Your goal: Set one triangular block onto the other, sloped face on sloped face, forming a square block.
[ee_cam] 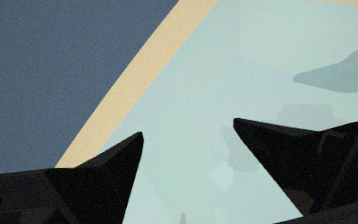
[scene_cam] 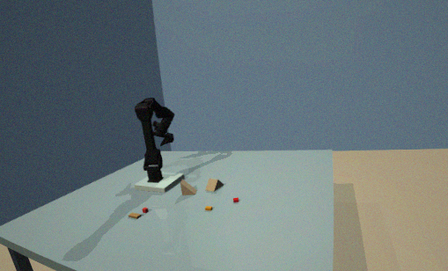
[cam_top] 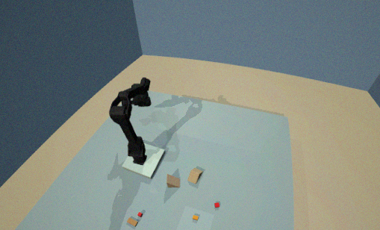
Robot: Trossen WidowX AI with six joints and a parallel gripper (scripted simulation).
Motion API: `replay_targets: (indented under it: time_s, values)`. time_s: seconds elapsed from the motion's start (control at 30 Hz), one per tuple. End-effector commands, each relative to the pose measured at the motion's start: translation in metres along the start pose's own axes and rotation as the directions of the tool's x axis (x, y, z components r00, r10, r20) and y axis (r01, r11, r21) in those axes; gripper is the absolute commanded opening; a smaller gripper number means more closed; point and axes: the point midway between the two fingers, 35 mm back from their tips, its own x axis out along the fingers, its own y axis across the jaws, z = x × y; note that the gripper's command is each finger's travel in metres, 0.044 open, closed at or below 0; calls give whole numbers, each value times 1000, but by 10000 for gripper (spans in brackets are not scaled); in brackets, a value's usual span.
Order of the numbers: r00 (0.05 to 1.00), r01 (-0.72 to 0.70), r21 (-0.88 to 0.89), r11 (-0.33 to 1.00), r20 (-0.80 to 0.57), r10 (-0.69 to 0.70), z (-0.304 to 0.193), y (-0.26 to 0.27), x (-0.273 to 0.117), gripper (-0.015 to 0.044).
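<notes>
Two wooden triangular blocks rest apart on the table. One triangular block (cam_top: 173, 181) (scene_cam: 187, 188) is near the robot's base, with a triangular end showing in the exterior view. The other triangular block (cam_top: 195, 175) (scene_cam: 212, 185) lies a little to its right, its sloped face lit and its dark end to the right. My gripper (ee_cam: 188, 129) is open with nothing between its fingers. It hangs high above the far part of the table, well away from both blocks. Neither block shows in the wrist view.
The arm stands on a pale base plate (cam_top: 148, 172) (scene_cam: 152, 189). Toward the front of the table (cam_top: 254, 168) (scene_cam: 282, 229) lie a red cube (cam_top: 139, 214) (scene_cam: 145, 210), a small wooden piece (cam_top: 132, 222) (scene_cam: 135, 216), an orange piece (cam_top: 195, 217) (scene_cam: 209, 208) and another red cube (cam_top: 216, 204) (scene_cam: 236, 200).
</notes>
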Motion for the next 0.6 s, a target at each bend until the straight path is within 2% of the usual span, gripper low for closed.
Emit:
replay_targets:
  time_s: [0.0, 0.23, 0.57]
  values:
    - [980, 191, 116, 975, -81, -182, -15, -66, -28, 440]
    - [908, 407, 340, 848, -252, -335, -66, -147, -86, 440]
    - [830, 541, 459, 705, -425, -361, -136, -201, -149, 440]
